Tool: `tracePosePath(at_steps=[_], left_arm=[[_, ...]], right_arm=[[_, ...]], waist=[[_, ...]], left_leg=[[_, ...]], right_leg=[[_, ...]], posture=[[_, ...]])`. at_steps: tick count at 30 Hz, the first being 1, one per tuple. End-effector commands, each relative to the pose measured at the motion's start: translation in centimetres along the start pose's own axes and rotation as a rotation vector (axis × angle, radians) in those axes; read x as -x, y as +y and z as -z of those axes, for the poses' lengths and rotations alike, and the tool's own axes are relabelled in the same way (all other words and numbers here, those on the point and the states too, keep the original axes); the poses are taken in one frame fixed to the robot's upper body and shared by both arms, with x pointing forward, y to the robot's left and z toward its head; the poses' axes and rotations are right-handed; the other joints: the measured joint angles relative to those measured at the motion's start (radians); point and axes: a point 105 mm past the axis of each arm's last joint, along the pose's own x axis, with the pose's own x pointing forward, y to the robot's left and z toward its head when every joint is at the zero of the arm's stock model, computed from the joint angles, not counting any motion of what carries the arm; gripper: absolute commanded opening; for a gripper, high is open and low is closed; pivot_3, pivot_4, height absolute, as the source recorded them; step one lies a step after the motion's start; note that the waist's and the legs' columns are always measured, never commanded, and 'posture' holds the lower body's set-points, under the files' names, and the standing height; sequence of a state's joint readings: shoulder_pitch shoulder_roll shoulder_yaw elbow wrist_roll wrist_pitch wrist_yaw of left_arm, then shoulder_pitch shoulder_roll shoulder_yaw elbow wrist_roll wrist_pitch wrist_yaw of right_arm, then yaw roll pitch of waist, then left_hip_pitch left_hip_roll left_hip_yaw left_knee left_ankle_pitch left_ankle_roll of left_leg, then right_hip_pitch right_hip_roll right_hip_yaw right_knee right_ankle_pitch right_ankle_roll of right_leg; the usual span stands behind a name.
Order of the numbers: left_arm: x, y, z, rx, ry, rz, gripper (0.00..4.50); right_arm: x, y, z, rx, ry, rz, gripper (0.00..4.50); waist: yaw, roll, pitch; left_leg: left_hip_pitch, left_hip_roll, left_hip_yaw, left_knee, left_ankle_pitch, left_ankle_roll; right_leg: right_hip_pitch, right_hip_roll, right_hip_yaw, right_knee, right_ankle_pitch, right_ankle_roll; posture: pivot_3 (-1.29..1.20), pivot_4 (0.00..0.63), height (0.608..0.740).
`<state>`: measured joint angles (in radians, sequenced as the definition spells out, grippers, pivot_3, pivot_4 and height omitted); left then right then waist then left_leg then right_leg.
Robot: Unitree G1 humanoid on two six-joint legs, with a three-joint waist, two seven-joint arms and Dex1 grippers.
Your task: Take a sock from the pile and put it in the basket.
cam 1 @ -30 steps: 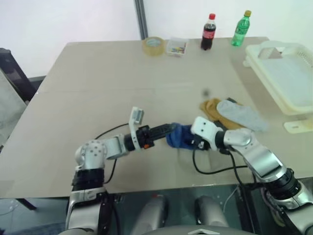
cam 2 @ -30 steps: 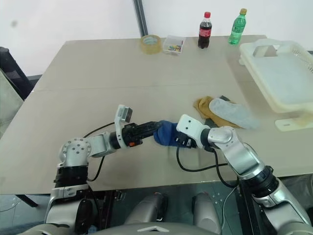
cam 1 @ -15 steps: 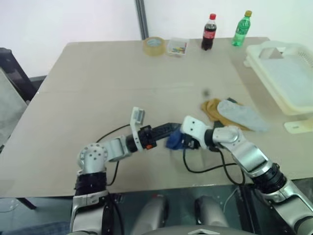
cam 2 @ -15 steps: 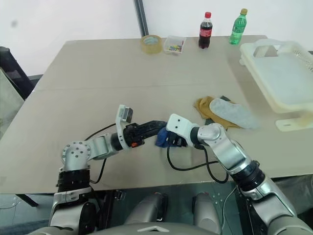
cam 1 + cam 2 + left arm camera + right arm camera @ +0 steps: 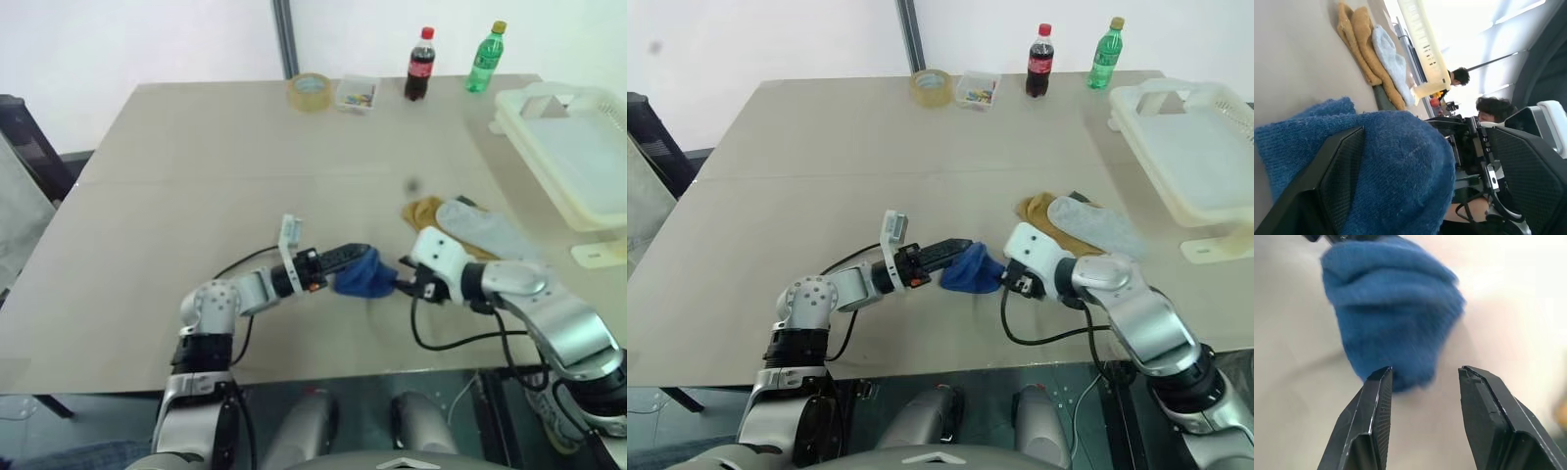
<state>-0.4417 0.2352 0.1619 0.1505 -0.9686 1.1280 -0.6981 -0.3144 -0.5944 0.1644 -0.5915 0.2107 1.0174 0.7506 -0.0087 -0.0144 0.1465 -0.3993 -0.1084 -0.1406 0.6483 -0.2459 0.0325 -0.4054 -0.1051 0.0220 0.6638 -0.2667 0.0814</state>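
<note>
The royal-blue sock (image 5: pixel 364 275) hangs bunched between the two grippers near the table's (image 5: pixel 196 166) front edge. The left gripper (image 5: pixel 355 257) has its black fingers spread wide with the sock bunched against one of them; the other seems bare, though the wrist view is crowded. The right gripper (image 5: pixel 1422 377) stands partly open, just short of the sock, holding nothing. The pile (image 5: pixel 465 227) lies to the right; the cream basket (image 5: pixel 573 147) sits at the far right.
</note>
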Motion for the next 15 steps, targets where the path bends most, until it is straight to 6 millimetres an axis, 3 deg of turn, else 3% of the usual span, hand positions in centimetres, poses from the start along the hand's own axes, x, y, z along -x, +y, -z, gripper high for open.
tracePosePath(at_steps=[1, 4, 6, 7, 15], left_arm=[[-0.4, -0.1, 0.0, -0.012, 0.002, 0.011, 4.45], [-0.5, -0.1, 0.1, -0.012, 0.004, 0.014, 4.5], [-0.6, -0.2, 0.2, -0.012, 0.005, 0.016, 4.5], [-0.7, -0.2, 0.2, -0.011, 0.005, 0.017, 4.5], [-0.6, -0.4, 0.4, -0.013, 0.007, 0.028, 4.5]], right_arm=[[1.1, 0.2, -2.3, -0.125, -0.109, 0.006, 2.2], [0.7, 1.5, -3.2, -0.23, -0.139, -0.056, 2.99], [-0.1, 1.2, -4.1, -0.31, -0.173, -0.026, 3.73], [-0.4, 1.0, -4.5, -0.347, -0.183, -0.013, 4.37], [-2.3, 0.2, -4.3, -0.527, -0.143, 0.056, 4.45]], waist=[[-0.001, 0.0, 0.0], [-0.001, 0.0, 0.0], [-0.001, 0.0, 0.0], [-0.001, 0.0, 0.0], [-0.003, 0.001, 0.0]], left_leg=[[0.0, 0.0, 0.0, 0.0, 0.0, 0.0], [0.0, 0.0, 0.0, 0.0, 0.0, 0.0], [0.0, 0.0, 0.0, 0.0, 0.0, 0.0], [0.0, 0.0, 0.0, 0.0, 0.0, 0.0], [0.0, -0.002, 0.0, 0.0, 0.0, 0.0]], right_leg=[[0.0, 0.0, 0.0, 0.0, 0.0, 0.0], [0.0, 0.0, 0.0, 0.0, 0.0, 0.0], [0.0, 0.0, 0.0, 0.0, 0.0, 0.0], [0.0, 0.0, 0.0, 0.0, 0.0, 0.0], [-0.001, 0.0, 0.0, 0.0, 0.0, 0.0]], posture=[[0.0, 0.15, 0.74], [0.0, 0.15, 0.74], [0.0, 0.15, 0.74], [0.0, 0.15, 0.74], [0.0, 0.15, 0.74]])
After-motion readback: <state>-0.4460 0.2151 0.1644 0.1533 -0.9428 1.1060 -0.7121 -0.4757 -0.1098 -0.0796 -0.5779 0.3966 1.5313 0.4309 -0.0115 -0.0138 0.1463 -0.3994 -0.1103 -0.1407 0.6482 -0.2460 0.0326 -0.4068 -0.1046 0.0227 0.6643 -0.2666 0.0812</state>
